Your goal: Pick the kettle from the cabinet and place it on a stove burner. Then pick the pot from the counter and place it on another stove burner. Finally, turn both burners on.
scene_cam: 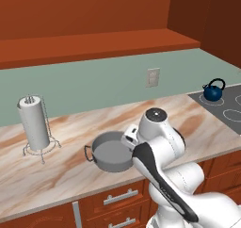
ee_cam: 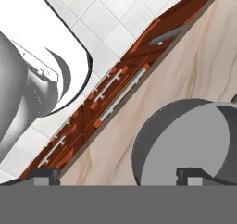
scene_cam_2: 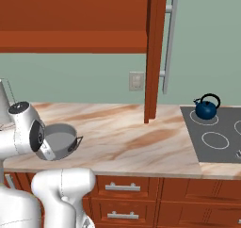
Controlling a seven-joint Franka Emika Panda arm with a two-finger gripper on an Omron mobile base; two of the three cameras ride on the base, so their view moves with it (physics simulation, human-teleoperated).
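Note:
The dark-blue kettle (scene_cam: 214, 91) (scene_cam_2: 206, 108) stands on a back burner (scene_cam_2: 205, 117) of the dark cooktop (scene_cam: 228, 105) (scene_cam_2: 226, 128). The grey pot (scene_cam: 110, 152) (scene_cam_2: 60, 138) (ee_cam: 185, 144) sits lidless on the marble counter (scene_cam: 66, 170) (scene_cam_2: 127, 133). My gripper (ee_cam: 118, 176) hangs just above the pot's near rim, open, with nothing between its fingertips (ee_cam: 44, 174). One fingertip is over the pot's inside, the other over the counter's front edge. The cabinet (scene_cam: 84, 15) (scene_cam_2: 70, 15) hangs above the counter.
A white paper-towel roll (scene_cam: 34, 123) on a wire stand is left of the pot. A second burner ring (scene_cam_2: 215, 140) lies in front of the kettle. A wall outlet (scene_cam: 152, 77) (scene_cam_2: 136, 81) is behind. Drawers with bar handles (scene_cam: 117, 196) (scene_cam_2: 122, 187) lie below the counter edge.

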